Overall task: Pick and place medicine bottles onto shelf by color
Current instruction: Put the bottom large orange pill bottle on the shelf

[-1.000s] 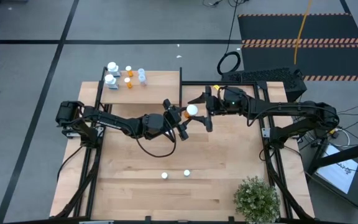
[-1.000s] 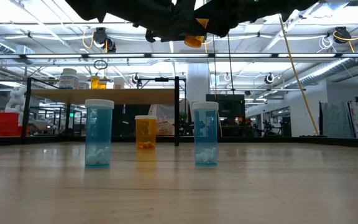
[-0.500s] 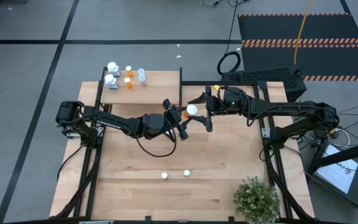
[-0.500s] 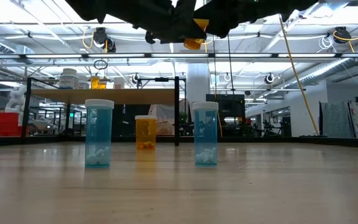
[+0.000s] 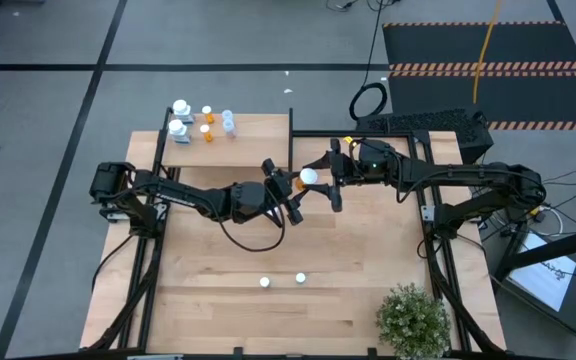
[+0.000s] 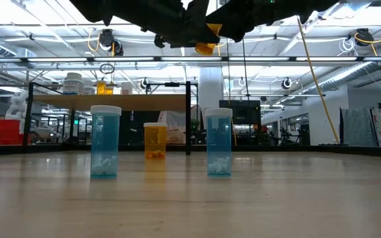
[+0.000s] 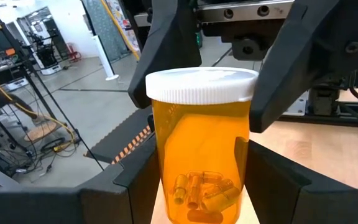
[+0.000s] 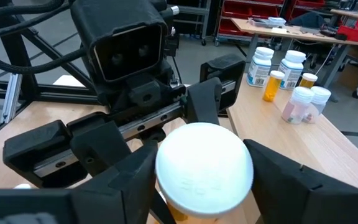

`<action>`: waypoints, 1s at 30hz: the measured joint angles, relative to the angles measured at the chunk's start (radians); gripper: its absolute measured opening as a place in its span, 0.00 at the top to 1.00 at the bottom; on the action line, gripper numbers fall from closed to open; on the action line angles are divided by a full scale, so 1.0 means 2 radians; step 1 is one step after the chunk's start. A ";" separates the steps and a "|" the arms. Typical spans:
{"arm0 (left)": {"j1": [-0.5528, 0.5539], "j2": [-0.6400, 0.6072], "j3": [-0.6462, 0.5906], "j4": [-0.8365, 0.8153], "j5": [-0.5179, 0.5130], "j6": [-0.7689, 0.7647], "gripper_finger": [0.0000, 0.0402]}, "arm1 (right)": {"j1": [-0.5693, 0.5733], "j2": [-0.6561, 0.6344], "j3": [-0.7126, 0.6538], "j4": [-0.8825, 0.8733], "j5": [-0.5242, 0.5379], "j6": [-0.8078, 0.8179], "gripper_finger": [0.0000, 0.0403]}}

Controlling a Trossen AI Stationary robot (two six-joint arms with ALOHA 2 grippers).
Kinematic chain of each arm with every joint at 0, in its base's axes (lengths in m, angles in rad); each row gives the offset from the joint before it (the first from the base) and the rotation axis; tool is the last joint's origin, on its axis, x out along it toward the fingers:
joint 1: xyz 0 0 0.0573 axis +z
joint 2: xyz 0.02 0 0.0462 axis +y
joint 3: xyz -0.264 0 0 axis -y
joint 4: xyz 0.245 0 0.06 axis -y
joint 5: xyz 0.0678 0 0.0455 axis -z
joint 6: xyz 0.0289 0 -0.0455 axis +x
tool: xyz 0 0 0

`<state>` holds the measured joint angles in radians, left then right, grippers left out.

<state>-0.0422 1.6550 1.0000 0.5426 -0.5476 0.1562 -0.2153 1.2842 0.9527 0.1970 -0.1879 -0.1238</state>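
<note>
Our left fingers (image 5: 288, 190) still hold the orange bottle (image 5: 306, 178) up over the table (image 5: 218, 270), right of the shelf (image 5: 258, 140); our right fingers (image 5: 323, 178) have just begun closing around its white cap; we think a handover comes next.
</note>
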 joint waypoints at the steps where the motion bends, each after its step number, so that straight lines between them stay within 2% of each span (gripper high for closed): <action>1: 0.000 0.000 0.000 0.000 0.000 0.000 0.48 | 0.000 0.000 0.000 0.000 0.000 0.000 0.46; 18: -0.003 0.000 0.000 0.003 -0.001 -0.004 0.47 | -0.001 0.000 0.000 0.000 0.000 -0.008 0.44; 22: -0.004 -0.001 0.000 0.005 -0.004 -0.007 0.39 | -0.001 0.000 0.000 0.000 0.000 -0.010 0.44; 30: -0.023 -0.018 0.000 -0.016 -0.027 0.000 0.16 | -0.012 0.000 0.000 0.000 0.001 -0.010 0.44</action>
<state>-0.0883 1.6194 0.9994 0.5105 -0.6023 0.1555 -0.2402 1.2846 0.9527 0.1969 -0.1860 -0.1432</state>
